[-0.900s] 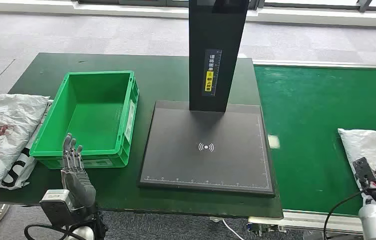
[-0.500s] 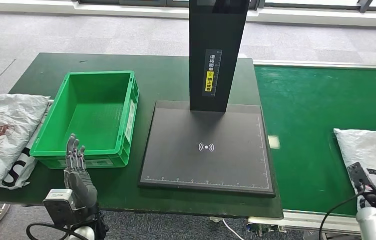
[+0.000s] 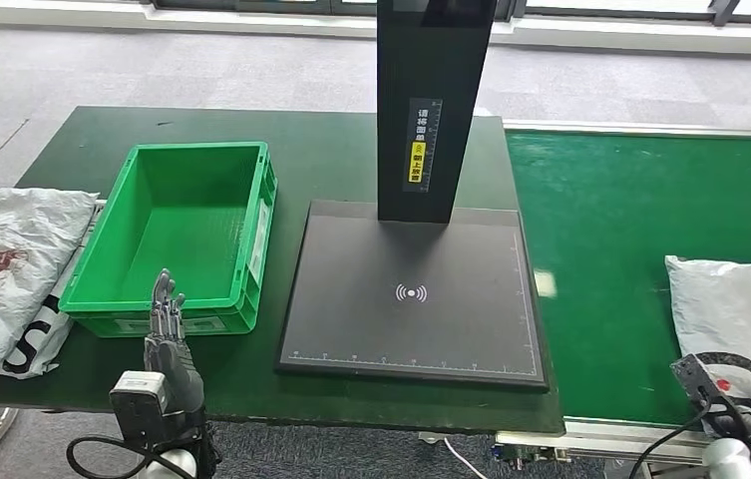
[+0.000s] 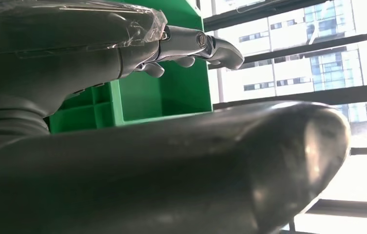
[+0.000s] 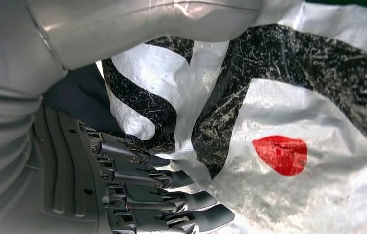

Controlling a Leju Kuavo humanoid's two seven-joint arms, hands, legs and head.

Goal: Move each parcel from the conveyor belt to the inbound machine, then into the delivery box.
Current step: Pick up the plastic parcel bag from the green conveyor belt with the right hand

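A white parcel (image 3: 740, 304) with black print lies on the green conveyor belt (image 3: 630, 249) at the right. My right hand (image 3: 715, 394) is at its near edge. In the right wrist view the parcel (image 5: 279, 97) lies between the thumb above and the stretched fingers (image 5: 171, 200) below, and the fingers touch it without closing. My left hand (image 3: 167, 334) is held upright with straight, empty fingers just in front of the green delivery box (image 3: 201, 148). That box (image 4: 171, 92) is close behind the left hand (image 4: 123, 161) in the left wrist view. The black inbound machine (image 3: 411, 329) lies between box and belt.
The machine's tall black column (image 3: 436, 100) rises at the back of its plate. Crumpled white bags (image 3: 12, 269) lie over the dark green table's (image 3: 82, 140) left edge. The belt's front frame (image 3: 610, 439) runs along its near side.
My left hand has shifted to the right along the box's front. My right hand has sunk toward the picture's bottom edge, and the parcel has drifted slightly left.
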